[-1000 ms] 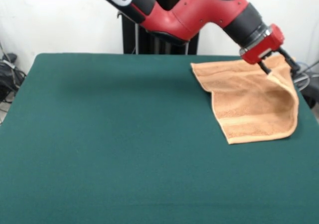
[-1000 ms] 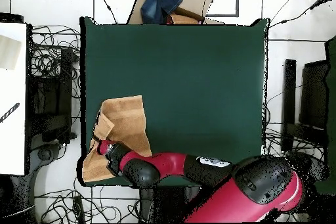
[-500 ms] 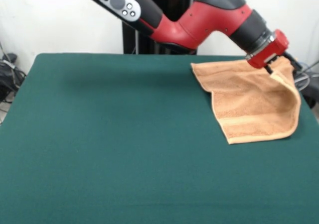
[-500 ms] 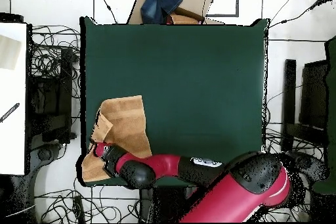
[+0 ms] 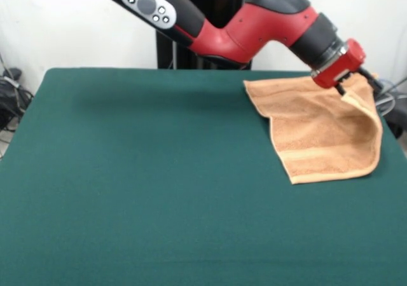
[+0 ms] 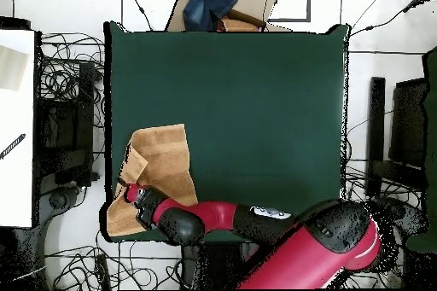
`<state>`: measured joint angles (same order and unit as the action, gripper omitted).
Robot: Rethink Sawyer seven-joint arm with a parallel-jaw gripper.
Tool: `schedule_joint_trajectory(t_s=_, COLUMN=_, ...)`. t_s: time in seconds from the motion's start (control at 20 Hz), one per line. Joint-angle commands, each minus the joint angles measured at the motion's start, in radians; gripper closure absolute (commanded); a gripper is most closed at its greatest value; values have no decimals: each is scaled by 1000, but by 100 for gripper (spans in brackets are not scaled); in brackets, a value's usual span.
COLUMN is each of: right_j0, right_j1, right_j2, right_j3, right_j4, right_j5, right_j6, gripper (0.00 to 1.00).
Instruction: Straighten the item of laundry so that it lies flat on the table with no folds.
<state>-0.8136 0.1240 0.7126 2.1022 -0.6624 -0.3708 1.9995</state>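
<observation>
While the gripper [image 5: 351, 86] pinches the towel [image 5: 318, 130] at its far right corner, that edge stands lifted off the table [image 5: 140, 184].

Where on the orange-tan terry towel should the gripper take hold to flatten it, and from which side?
Probably the raised, folded-over edge of the orange-tan terry towel at the front view's right, near its far corner, where the gripper sits. Come from above and draw it outward, off the rest of the cloth; that flap curls up over the flat part on the dark green table.
</observation>
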Motion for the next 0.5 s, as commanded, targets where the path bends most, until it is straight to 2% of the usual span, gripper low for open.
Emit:
schedule_joint_trajectory(t_s=0.05, right_j0=0, right_j1=46, right_j2=44, right_j3=-124, right_j4=-30, right_j5=0, right_j6=153, gripper=0)
schedule_joint_trajectory(t_s=0.2, right_j0=21, right_j1=24, right_j2=44, right_j3=-108, right_j4=-4, right_j5=-18, right_j6=157, gripper=0)
schedule_joint_trajectory(t_s=0.35, right_j0=47, right_j1=-38, right_j2=54, right_j3=-68, right_j4=56, right_j5=-41, right_j6=168, gripper=0)
schedule_joint_trajectory(t_s=0.5, right_j0=59, right_j1=-48, right_j2=62, right_j3=-55, right_j4=71, right_j5=-52, right_j6=179, gripper=0)
